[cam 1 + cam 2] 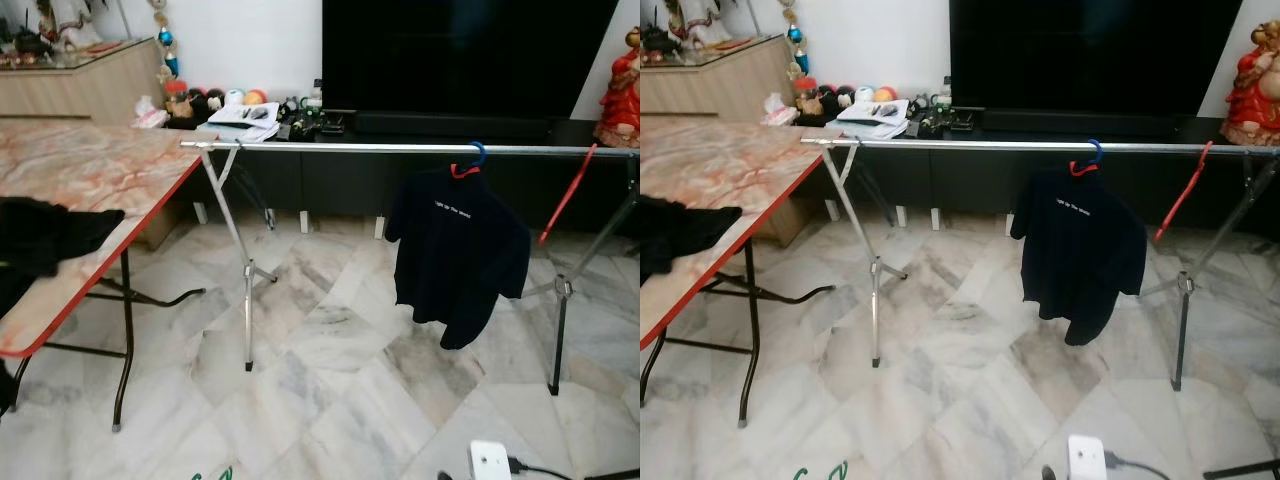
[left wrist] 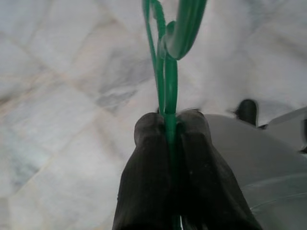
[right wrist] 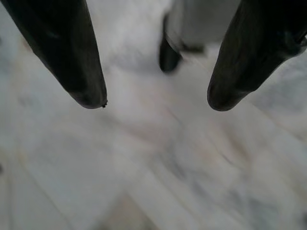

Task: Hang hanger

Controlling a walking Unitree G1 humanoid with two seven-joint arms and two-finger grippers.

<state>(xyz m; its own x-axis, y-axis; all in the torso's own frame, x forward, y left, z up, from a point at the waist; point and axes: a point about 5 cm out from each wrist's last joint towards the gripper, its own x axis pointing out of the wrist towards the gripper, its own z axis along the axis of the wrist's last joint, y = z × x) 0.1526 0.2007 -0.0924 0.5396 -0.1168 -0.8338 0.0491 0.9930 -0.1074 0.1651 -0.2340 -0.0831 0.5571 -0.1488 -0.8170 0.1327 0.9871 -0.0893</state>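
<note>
While left pincer (image 2: 169, 122) grips green hanger (image 2: 165, 72), right pincer (image 3: 153, 103) gapes o/ floor.

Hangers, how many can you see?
3. A blue and red hanger holds the dark shirt on the rail, a red hanger dangles farther right, and a green hanger is pinched in the left hand.

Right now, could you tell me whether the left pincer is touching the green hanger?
Touching: the left wrist view shows the left pincer shut on the green hanger.

left tool (image 2: 170, 125): black, rounded fingers | right tool (image 3: 153, 103): black, tapered fingers, blunt tips
</note>
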